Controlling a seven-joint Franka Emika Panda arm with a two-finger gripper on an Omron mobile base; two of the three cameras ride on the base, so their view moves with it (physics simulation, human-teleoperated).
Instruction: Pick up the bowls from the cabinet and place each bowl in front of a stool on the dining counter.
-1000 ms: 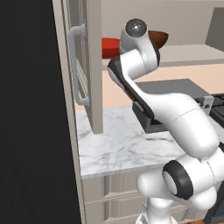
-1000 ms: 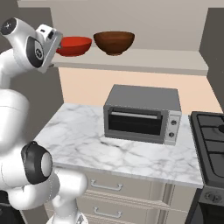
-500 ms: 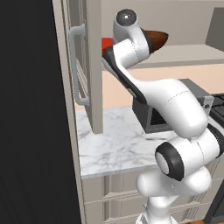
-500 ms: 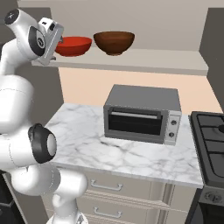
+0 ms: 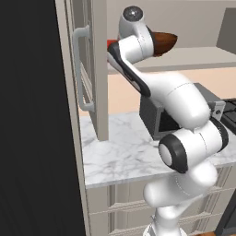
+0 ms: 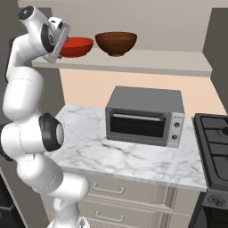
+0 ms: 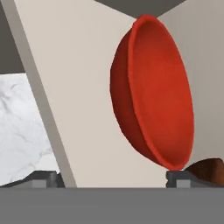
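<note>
The open, empty claw (image 7: 112, 178) hangs just short of the glossy red round bowl (image 6: 76, 46), which sits beside the dark brown wood-look bowl (image 6: 116, 42) on the beige cabinet shelf (image 6: 147, 62).

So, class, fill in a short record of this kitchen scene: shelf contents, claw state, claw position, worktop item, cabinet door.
shelf contents: red bowl and brown bowl, side by side, apart
claw state: claw open, holding nothing
claw position: up at the shelf, next to the red bowl
worktop item: grey toaster oven, door closed
cabinet door: door swung open
</note>
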